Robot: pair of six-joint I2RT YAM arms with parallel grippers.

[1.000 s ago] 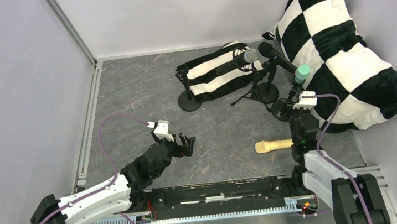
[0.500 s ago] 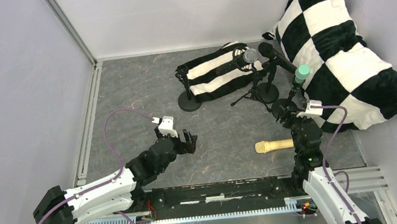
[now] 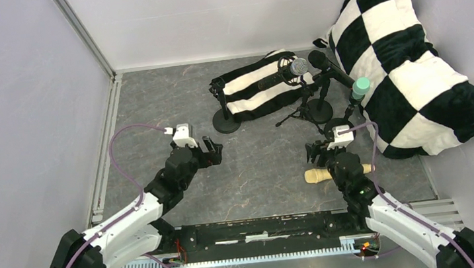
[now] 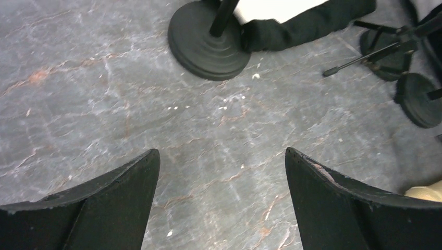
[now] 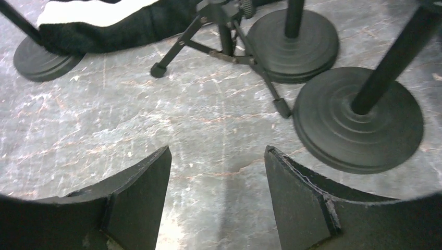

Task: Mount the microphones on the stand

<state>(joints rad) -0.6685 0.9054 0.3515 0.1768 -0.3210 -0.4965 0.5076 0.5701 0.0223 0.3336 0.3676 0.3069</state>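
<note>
Since three microphones appear to sit in holders at the back, the piece left to handle is the cream-yellow microphone [image 3: 319, 176]. It lies flat on the surface [image 3: 264, 164] close to the right arm's base, long axis left to right, head to the left, with the handle passing under the right forearm.

Right tool [image 3: 316, 151]: released, jaws apart, nothing between them. Its wrist view shows only bare surface there. It hangs just beyond the microphone, pointing away toward the stands, so the microphone is on its near side, beneath the wrist and out of that camera's sight. Judgement: the right arm is much the nearer, but it must draw back and come down across the handle's axis.

Left tool [image 3: 213, 151]: released, spread wide, empty, and well apart to the left. Its wrist view catches the microphone only at the lower right edge.

Farther back, left of the group, is a round-base stand [image 3: 226, 118] carrying nothing — likely the target — in front of a striped cushion [image 3: 252, 86]. To its right come the silver-mesh microphone [image 3: 298, 67], the black microphone [image 3: 319, 59] and the mint green microphone [image 3: 360, 86], with a checkered pillow [image 3: 405, 50] behind.
</note>
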